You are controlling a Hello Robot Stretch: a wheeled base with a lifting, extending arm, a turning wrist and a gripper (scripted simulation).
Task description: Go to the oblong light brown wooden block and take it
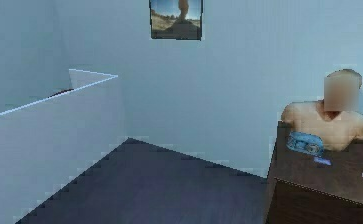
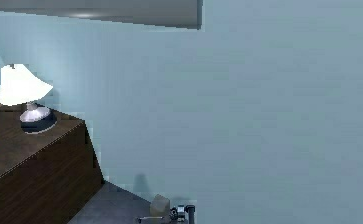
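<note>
Brownish blob (image 2: 160, 204) at tool (image 2: 149, 217), near floor.

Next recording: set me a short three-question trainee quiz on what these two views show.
1. True or false: the bust stands on the floor.
2. What hangs high on the wall in the forward view? A) a mirror B) a framed picture C) a clock
3. Fill in: in the arm side view, the white-shaded lamp stands on a dark wooden ____.

Key
1. False: it stands on the dresser.
2. B.
3. dresser.
</note>
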